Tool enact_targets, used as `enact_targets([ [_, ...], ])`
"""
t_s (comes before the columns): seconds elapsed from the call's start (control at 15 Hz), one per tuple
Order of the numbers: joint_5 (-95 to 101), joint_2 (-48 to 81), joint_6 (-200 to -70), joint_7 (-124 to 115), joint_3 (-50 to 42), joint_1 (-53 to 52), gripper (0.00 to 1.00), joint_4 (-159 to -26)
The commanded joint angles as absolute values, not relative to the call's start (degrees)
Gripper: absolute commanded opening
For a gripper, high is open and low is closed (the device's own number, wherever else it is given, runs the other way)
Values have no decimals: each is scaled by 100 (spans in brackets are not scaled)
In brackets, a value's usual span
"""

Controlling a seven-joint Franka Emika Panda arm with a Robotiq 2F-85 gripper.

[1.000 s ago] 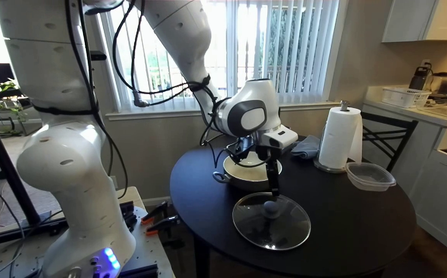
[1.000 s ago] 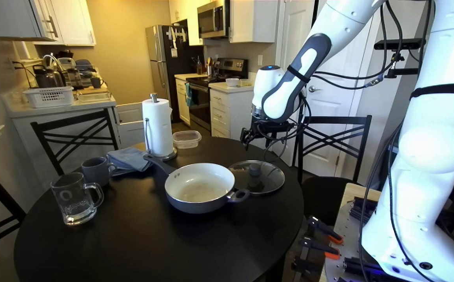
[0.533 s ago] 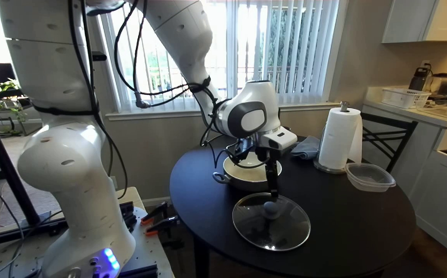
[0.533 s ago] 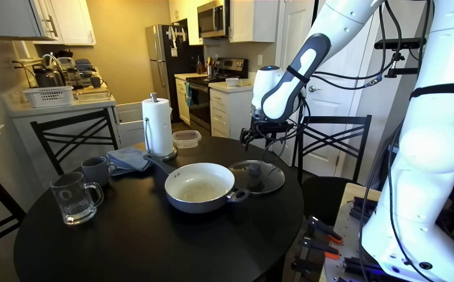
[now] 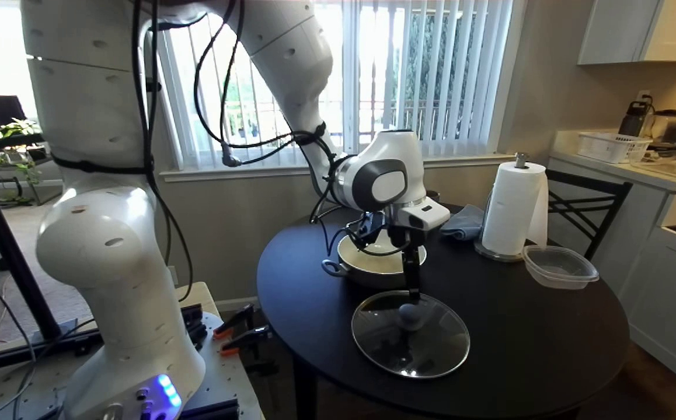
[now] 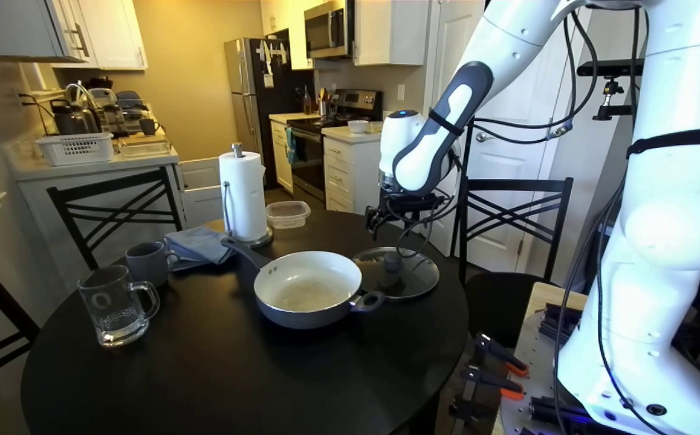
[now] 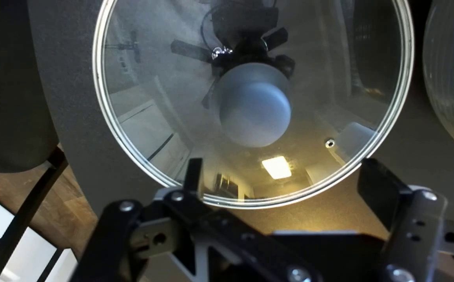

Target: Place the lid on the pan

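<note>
The glass lid (image 5: 431, 350) lies on the dark table with its grey knob (image 5: 410, 315) up. It also shows in an exterior view (image 6: 416, 277) and fills much of the wrist view (image 7: 313, 90). The pan (image 6: 311, 287) stands beside the lid, pale inside, with a long handle and a short side handle. In an exterior view the arm partly hides the pan (image 5: 367, 274); only its edge shows in the wrist view (image 7: 444, 74). My gripper (image 7: 281, 166) is open and empty. It hangs above the lid, its fingers spread over the lid's middle, nearly right above the knob.
A paper towel roll (image 5: 513, 210) and a clear plastic container (image 5: 560, 268) stand on the table (image 6: 217, 374). A blue cloth (image 6: 200, 246), a grey mug (image 6: 146, 264) and a glass mug (image 6: 114, 311) are beyond the pan. Chairs (image 6: 513, 211) surround the table.
The arm has shifted, and my gripper has moved slightly down and toward the pan's side in an exterior view. The gripper stays empty. The lid and pan have not moved.
</note>
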State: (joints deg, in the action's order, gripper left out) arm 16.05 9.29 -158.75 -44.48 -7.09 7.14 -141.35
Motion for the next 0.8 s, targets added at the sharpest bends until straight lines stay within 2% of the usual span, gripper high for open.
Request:
enact_targets([
  [0.0, 1503, 1678, -15622, -4758, -1001, 299, 100, -13516],
  [0.33, 960, 2204, -15123, -4562, -1363, 349, 100, -12992],
  [0.73, -657, 1884, -14601, -2989, -965, 975, 100, -13180],
])
